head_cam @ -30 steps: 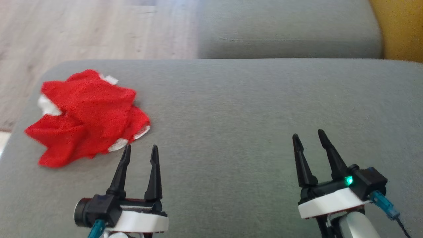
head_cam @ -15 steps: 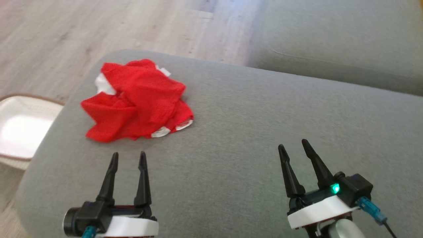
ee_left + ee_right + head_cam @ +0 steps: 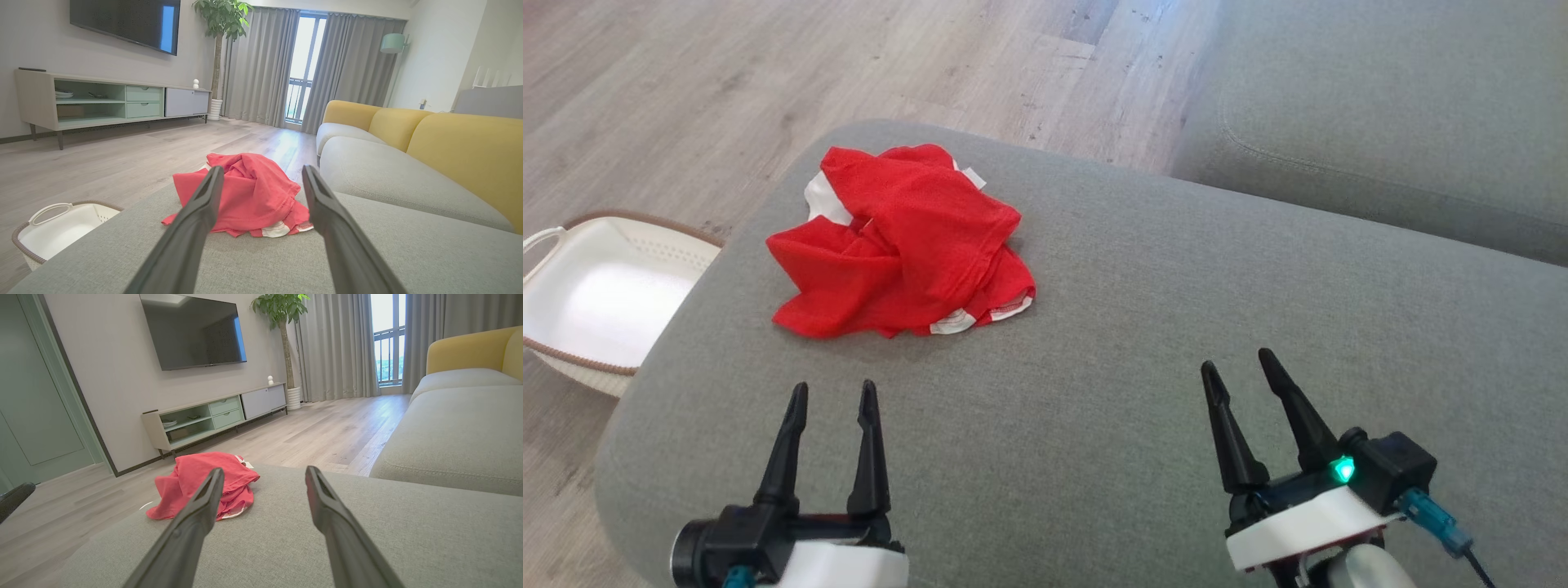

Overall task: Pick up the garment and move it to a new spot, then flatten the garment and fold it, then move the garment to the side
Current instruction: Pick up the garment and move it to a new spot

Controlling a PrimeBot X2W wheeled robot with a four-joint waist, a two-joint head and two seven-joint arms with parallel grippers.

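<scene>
A crumpled red garment [image 3: 898, 241] with white trim lies near the far left corner of the grey ottoman [image 3: 1143, 310]. My left gripper [image 3: 833, 392] hovers open over the ottoman's near left part, short of the garment and empty. In the left wrist view the garment [image 3: 253, 196] sits straight ahead between the fingers [image 3: 196, 216]. My right gripper [image 3: 1240, 366] stands open and empty over the near right part. The right wrist view shows the garment [image 3: 192, 477] ahead to the left of that gripper [image 3: 263, 473].
A white basket [image 3: 596, 302] with a brown rim stands on the wood floor left of the ottoman. A grey sofa seat [image 3: 1388, 106] lies beyond it at the right, with yellow back cushions [image 3: 461, 143]. A TV cabinet [image 3: 212, 416] lines the far wall.
The head camera has turned left and tilted, so the garment now sits nearer the picture's middle and the basket has come into view. Both grippers stay open over the ottoman.
</scene>
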